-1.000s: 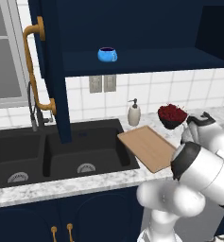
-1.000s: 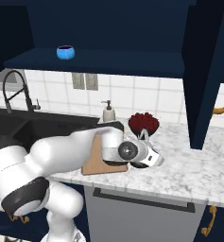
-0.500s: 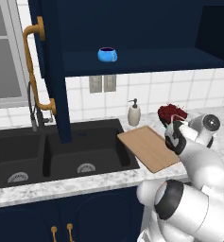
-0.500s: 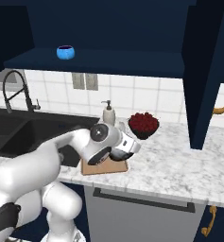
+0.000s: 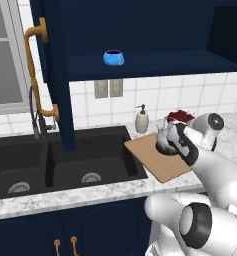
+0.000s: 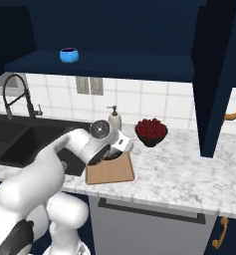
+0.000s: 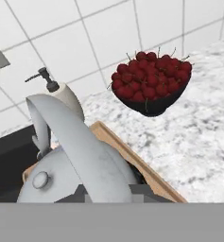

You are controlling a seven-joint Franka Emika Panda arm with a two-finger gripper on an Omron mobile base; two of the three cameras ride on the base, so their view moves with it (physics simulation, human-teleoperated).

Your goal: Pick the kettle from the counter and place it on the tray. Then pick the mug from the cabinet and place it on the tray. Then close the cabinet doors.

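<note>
The claw (image 5: 169, 140) was over the tray (image 5: 152, 159) with the kettle (image 5: 165, 141) under it; whether its jaws were clamped on the arched handle could not be told, though the kettle hanging close beneath the hand suggested a grasp. In the left base view the kettle sat at the tray's far part, and whether it touched the wood or hung just above it was unclear. In the hand view the kettle (image 7: 75, 160) rose close to the lens, its handle arching upward, with the tray (image 7: 132, 160) edge running behind it, the soap bottle (image 7: 61, 94) just beyond and the bowl of cherries (image 7: 149, 82) on the bench (image 7: 198, 137) near the tray's far corner. The step in hand was judged to be setting the kettle down — the first of the task. Done well, it called for a straight, slow descent until the base rested flat, well inside the tray's edges and away from the bowl and bottle, before the jaws parted; space should be left on the board for the mug. The mug (image 5: 113, 57) stood on the cabinet shelf (image 5: 155, 62), and the door (image 5: 52, 75) stood open — both steps not yet done.
</note>
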